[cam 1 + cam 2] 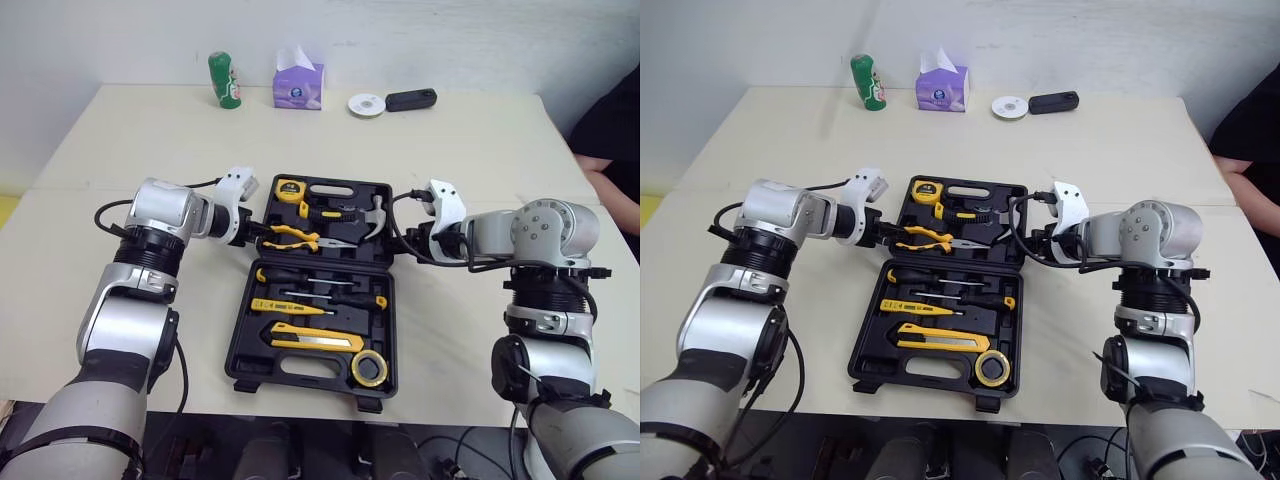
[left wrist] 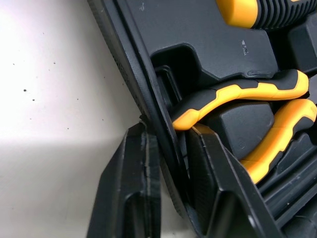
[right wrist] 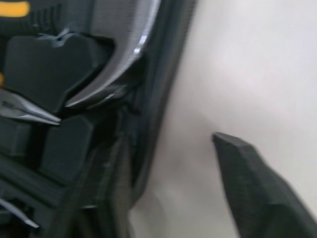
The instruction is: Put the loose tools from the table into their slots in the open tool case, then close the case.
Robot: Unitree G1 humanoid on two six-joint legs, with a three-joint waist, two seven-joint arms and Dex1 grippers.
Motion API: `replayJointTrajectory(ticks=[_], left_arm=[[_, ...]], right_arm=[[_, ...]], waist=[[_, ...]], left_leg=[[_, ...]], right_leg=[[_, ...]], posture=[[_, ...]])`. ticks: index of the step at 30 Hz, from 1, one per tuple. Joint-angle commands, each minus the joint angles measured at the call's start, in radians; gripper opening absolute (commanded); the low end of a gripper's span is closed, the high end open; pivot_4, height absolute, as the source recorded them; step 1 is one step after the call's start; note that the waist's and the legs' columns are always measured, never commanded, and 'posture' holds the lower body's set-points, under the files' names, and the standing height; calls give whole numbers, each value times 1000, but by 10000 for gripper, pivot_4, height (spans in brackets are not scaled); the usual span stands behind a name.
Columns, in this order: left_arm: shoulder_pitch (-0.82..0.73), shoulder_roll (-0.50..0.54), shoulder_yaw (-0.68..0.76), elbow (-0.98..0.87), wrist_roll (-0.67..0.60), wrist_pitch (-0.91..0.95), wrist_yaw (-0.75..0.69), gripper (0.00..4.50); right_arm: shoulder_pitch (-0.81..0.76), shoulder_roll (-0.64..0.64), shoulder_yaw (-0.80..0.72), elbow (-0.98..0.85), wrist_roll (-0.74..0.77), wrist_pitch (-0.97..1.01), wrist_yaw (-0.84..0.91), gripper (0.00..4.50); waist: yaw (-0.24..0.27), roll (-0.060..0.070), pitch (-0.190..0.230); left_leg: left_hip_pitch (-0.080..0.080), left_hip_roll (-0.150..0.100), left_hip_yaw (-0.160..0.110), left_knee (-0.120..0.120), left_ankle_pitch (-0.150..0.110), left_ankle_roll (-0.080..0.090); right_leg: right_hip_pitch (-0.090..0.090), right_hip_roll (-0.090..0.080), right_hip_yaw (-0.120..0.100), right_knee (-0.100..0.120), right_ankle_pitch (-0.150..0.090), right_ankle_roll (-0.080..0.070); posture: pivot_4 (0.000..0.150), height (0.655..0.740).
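Left gripper (image 1: 254, 235) pinches the left wall of the tool case's (image 1: 320, 268) far half; right gripper (image 1: 402, 240) straddles its right wall, fingers apart. Case lies open mid-table (image 1: 450, 140), tools slotted. Judged rigid plastic and heavy when loaded, so best folded shut by both side walls.

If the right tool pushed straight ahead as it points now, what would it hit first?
Probably the hammer, seated in the tool case just ahead of the inner finger; the open right tool straddles the case's side wall. The outer finger faces bare table.
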Motion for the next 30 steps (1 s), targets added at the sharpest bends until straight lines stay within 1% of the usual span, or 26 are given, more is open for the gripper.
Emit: replayJointTrajectory(ticks=[1,2,10,12,15,17,18,21,22,24,26,28,30], left_arm=[[7,-3,28,-36,-15,15,-12,4111],[9,-5,34,-41,-20,20,-9,4110],[30,-18,88,-94,-45,38,5,3814],[33,-23,134,-132,-80,-11,-24,3635],[26,-21,189,-131,-85,-96,-16,3363],[37,-26,230,-140,-92,-170,-10,3300],[50,-32,252,-150,-97,-225,-11,3190],[95,-37,268,-178,-91,-340,-22,2784],[107,-42,278,-180,-95,-367,-20,2464],[143,-65,309,-192,-101,-496,0,1481],[189,-97,352,-204,-104,-682,23,1481],[230,-108,360,-210,-92,-822,12,1481],[281,-95,334,-218,-79,-872,-34,1481]], right_arm=[[-3,0,-10,8,-41,5,-36,3993],[-6,8,-17,11,-49,5,-42,209],[2,36,-58,-17,-66,5,-62,0],[21,66,-90,-72,-75,-100,-66,0],[63,57,-51,-159,-81,-240,-11,0],[109,26,4,-223,-101,-337,42,0],[134,26,10,-247,-106,-403,67,0],[218,-36,119,-300,-193,-654,178,0],[240,-46,138,-296,-210,-695,194,0],[295,-54,159,-254,-270,-849,211,0],[361,-81,192,-192,-369,-1091,239,0],[403,-102,217,-133,-443,-1282,258,0],[438,-127,247,-58,-515,-1464,270,0]], waist=[[0,0,0],[0,-1,-1],[0,-2,-1],[0,-2,-1],[0,-2,-1],[0,-2,-1],[0,-2,-1],[0,-2,-1],[0,-2,-1],[0,-2,-1],[1,-2,-1],[1,-3,0],[0,-3,0]], left_leg=[[0,0,0,0,0,0],[0,0,0,0,0,0],[0,0,0,1,0,0],[0,0,0,1,0,0],[0,0,0,1,0,0],[-3,-1,0,1,0,0],[-5,-1,0,1,0,0],[-12,-1,2,1,0,0],[-15,-2,2,2,1,0],[-16,-2,3,2,1,0],[-16,-1,4,2,1,1],[-16,-1,4,4,1,1],[-16,-1,4,6,2,2]], right_leg=[[0,0,0,0,0,0],[0,0,1,0,0,0],[0,0,3,1,0,0],[0,0,3,1,0,0],[0,0,3,1,0,0],[-4,0,4,2,0,0],[-5,0,4,2,0,0],[-14,1,4,3,0,0],[-17,1,4,3,0,0],[-18,2,-1,3,0,0],[-18,1,-3,3,0,0],[-17,1,-3,3,0,0],[-16,1,-3,3,1,1]], posture=[[1500,7400],[1500,7400],[1500,7400],[1500,7400],[1500,7400],[1500,7400],[1500,7400],[1500,7400],[1500,7400],[1500,7400],[1500,7400],[1500,7400],[1500,7400]])
